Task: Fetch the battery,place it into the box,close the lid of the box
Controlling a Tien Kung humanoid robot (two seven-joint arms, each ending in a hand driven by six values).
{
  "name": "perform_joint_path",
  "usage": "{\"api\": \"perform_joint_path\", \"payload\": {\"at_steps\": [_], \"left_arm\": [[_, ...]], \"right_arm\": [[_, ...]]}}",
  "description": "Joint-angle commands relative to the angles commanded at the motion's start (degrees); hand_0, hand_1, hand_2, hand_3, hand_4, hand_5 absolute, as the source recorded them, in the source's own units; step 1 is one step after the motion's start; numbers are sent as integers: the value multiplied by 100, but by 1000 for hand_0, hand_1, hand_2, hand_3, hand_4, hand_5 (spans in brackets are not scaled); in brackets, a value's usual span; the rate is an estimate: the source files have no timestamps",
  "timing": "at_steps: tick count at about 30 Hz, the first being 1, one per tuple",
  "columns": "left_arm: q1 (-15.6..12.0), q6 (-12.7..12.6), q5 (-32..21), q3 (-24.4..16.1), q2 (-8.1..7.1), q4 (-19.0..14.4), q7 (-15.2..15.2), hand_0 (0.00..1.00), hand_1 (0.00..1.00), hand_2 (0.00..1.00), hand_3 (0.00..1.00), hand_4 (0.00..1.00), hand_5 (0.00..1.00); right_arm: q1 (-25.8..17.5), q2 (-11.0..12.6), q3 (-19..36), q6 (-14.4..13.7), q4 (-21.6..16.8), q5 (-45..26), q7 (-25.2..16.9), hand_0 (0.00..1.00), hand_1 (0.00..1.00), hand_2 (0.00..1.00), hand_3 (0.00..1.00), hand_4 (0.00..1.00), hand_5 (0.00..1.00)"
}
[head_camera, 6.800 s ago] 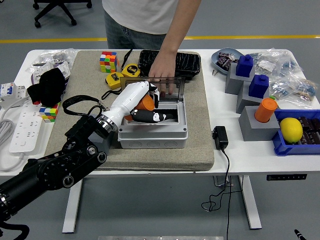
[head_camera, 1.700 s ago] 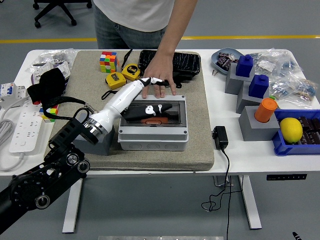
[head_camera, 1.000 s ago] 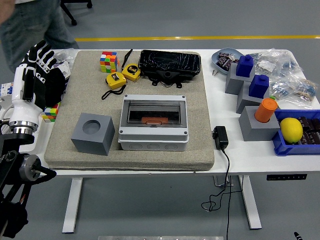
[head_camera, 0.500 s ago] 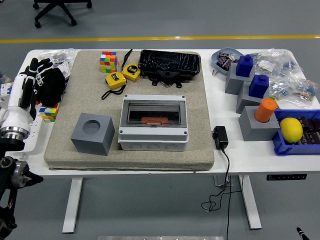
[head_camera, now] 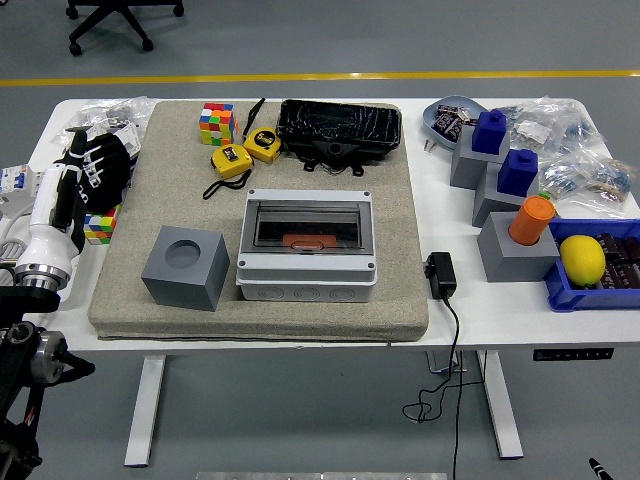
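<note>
A squat grey plastic box (head_camera: 306, 251) with a smoky see-through lid (head_camera: 307, 222), shut flat, is seen on a coarse beige mat (head_camera: 390, 250), well to the right of the left hand (head_camera: 76, 172). Through the lid an orange battery (head_camera: 309, 240) is made out, lying with its long axis left to right. The white-and-black left hand is raised at the table's left edge, fingers extended and loosely spread, nothing held, just right of it a grey cube (head_camera: 184, 266) with a round socket.

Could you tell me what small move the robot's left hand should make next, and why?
Probably just settle the left hand at the table's left edge and stop. The box shows its clear lid shut flat, an orange shape that looks like the battery under it, so nothing seems left to do.
</note>
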State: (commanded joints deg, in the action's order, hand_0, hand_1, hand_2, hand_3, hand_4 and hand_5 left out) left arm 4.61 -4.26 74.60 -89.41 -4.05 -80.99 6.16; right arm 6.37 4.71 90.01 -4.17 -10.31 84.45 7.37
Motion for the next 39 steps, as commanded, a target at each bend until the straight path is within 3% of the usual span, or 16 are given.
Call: {"api": "perform_joint_path", "payload": {"at_steps": [1,5,12,18,19,23,24,25,30,31,36,37,39], "left_arm": [[2,-2,0,12,4,1,1,778,767,746,736,998,998],[28,5,38,107,-48,4,6,778,767,746,736,998,998],[98,0,86,196,-95,-19,1,776,765,747,742,998,998],[125,5,110,256,-109,-23,-12,773,766,747,743,998,998],[126,3,112,260,-116,-25,-13,773,766,747,739,998,998],[132,-33,142,277,-130,-35,4,773,766,747,739,998,998],[132,-45,148,281,-126,-37,12,773,766,747,739,998,998],[129,-66,158,281,-117,-39,26,775,767,744,730,998,998],[91,-251,103,235,-85,-39,153,775,767,744,730,998,998],[83,-275,101,219,-80,-42,170,760,758,734,712,998,998],[38,-334,86,160,-75,-55,220,760,758,734,712,998,998],[31,-337,86,159,-75,-56,220,750,751,724,705,998,998],[26,-332,92,163,-74,-59,215,750,751,724,705,998,998]], "right_arm": [[-14,-11,32,-24,0,31,3,998,946,873,850,998,998],[-83,-76,264,-226,0,198,-37,998,946,873,850,998,998],[-133,-155,513,-987,0,143,44,998,980,888,811,998,998],[-138,-143,449,-1035,0,69,88,998,954,859,789,998,998],[-136,-144,436,-1065,0,92,86,998,889,803,720,940,998],[-121,-145,334,-1216,0,553,240,998,889,803,720,940,998],[-122,-146,322,-1225,0,677,304,998,889,803,720,940,998],[-122,-148,326,-1231,0,872,378,998,851,772,520,693,681],[-101,-153,231,-1286,0,1281,475,998,851,772,520,693,681],[-99,-151,201,-1286,0,1257,467,998,824,740,451,643,510],[-72,-121,84,-931,0,784,458,998,824,740,451,643,510],[-68,-117,54,-869,0,717,455,972,812,754,547,840,654],[-59,-115,12,-792,0,633,421,972,812,754,547,840,654]]}}
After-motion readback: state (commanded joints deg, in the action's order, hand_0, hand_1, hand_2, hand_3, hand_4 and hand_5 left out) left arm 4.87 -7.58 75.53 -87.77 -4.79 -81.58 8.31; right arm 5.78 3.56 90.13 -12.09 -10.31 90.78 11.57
